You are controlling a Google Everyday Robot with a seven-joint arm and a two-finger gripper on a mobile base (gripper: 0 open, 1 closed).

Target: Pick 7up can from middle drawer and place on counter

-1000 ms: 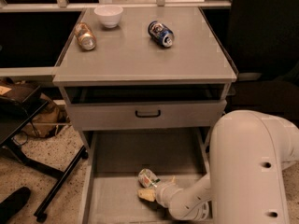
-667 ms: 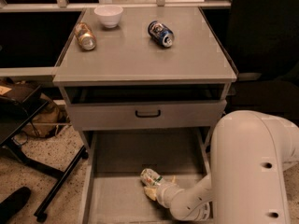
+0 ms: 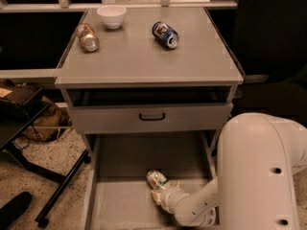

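Note:
The 7up can, silvery-white with green and red marks, lies tilted in the open middle drawer near the middle of its floor. My gripper reaches in from the lower right and its pale fingers are closed around the can's near end. The arm's big white casing covers the drawer's right part. The counter is the grey top of the cabinet above.
On the counter lie a brown-gold can at the back left, a dark blue can at the back middle, and a white bowl. A closed drawer front with a black handle sits above the open drawer. Black chair legs stand to the left.
The gripper and the can have shifted together slightly right and up within the drawer. Things on the counter have not moved.

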